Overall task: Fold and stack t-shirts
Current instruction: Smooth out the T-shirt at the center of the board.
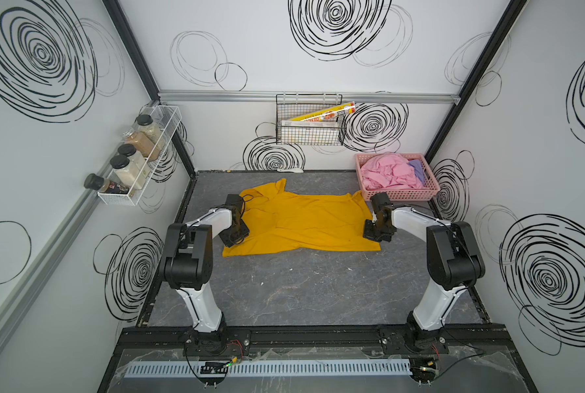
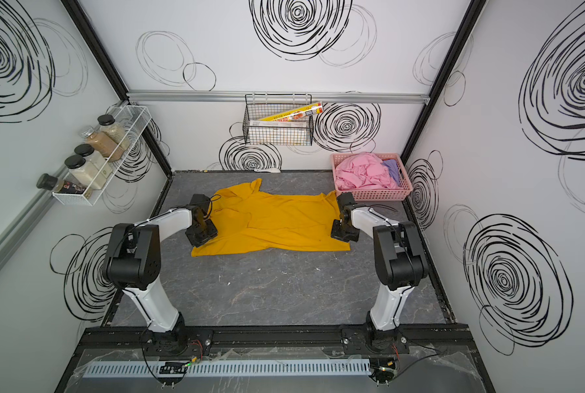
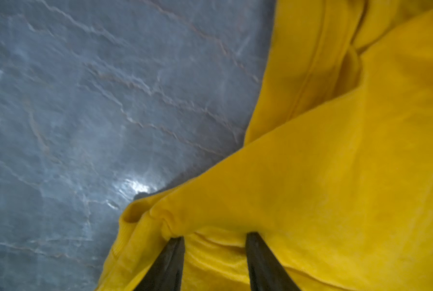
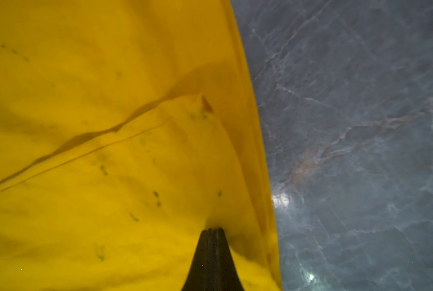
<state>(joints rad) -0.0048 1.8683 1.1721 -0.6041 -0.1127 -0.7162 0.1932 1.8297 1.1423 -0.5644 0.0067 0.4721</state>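
Shirt in hand: the mustard-yellow t-shirt (image 1: 304,221) lies spread but rumpled on the dark marbled tabletop (image 1: 301,289), between your two arms
Waiting shirts: the light pink t-shirt (image 1: 386,172) and the lavender t-shirt (image 1: 418,170) sit heaped in the pink basket (image 1: 403,195) at the back right corner, just beside the yellow shirt's far corner
Right gripper (image 4: 212,230): fingers pressed together, pinching the yellow shirt at its side edge, with cloth puckering into the tip
Left gripper (image 3: 215,236): fingers spread, standing in bunched yellow cloth at the opposite edge; the blurred wrist view doesn't show whether they have caught any of it
Handling: expect light, limp cotton with no stiffness; it should sag, trail and drag on the tabletop, and a thin pinch may slip
Where to hold: take hems or seams, catching both layers, at matching spots on each side so your fold line runs straight
Watch for: one layer lifting alone
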